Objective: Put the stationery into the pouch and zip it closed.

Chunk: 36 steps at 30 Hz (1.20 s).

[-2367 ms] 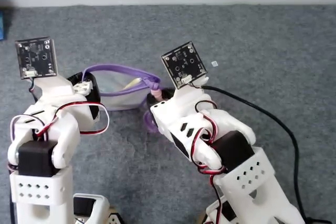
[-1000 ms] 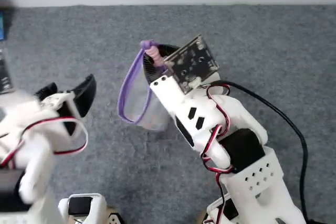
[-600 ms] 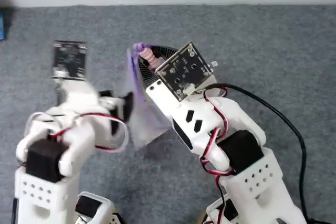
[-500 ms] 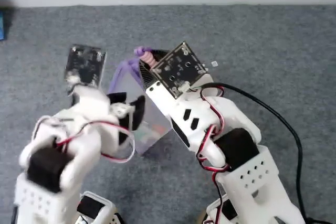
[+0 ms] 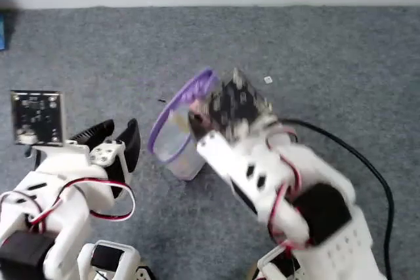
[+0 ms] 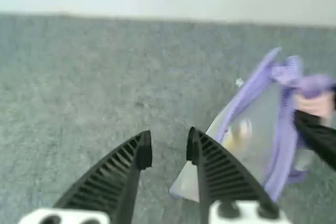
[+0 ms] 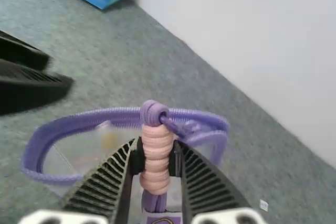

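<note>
The right pincer (image 7: 156,148) is clamped on the pink beaded zip pull (image 7: 156,167) of the clear pouch (image 5: 176,143), holding it upright over the grey counter (image 5: 328,50) with its purple zip rim (image 7: 79,121) gaping open. A blurred yellowish item (image 6: 239,129) shows through the pouch wall. Near the pouch, not touching it, the left pincer (image 6: 168,148) is slightly apart and empty.
</note>
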### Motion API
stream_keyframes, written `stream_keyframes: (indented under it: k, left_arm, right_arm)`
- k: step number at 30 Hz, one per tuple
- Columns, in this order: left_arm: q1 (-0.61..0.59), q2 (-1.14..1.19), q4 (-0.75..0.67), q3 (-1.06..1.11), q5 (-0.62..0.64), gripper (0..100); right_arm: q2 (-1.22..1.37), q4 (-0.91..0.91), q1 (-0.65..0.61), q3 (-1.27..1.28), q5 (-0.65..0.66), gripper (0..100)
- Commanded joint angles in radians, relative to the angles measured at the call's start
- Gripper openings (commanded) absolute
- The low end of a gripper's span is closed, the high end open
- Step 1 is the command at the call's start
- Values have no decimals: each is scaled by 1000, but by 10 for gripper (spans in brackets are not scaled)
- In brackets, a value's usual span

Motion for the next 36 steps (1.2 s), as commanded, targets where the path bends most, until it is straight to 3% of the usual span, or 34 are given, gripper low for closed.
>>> stream_keyframes:
  k: [1, 10, 15, 23, 32, 36]
  left_arm:
    - [51, -5, 2, 68, -5, 126]
    - [261, 3, -40, 85, 0, 123]
    - [301, 3, -41, 84, 0, 123]
    - [302, 3, -41, 88, 0, 123]
    - [292, -5, -55, 82, -5, 123]
    - [195, -5, -51, 35, -6, 126]
  right_arm:
    - [-8, -47, 16, -38, 2, 7]
    - [111, -401, 74, -41, 26, 7]
    - [143, -489, 54, -52, 87, 7]
    - [142, -65, -44, -91, 48, 7]
    - [140, 168, -79, -91, -149, 7]
    - [140, 255, -101, -84, -218, 7]
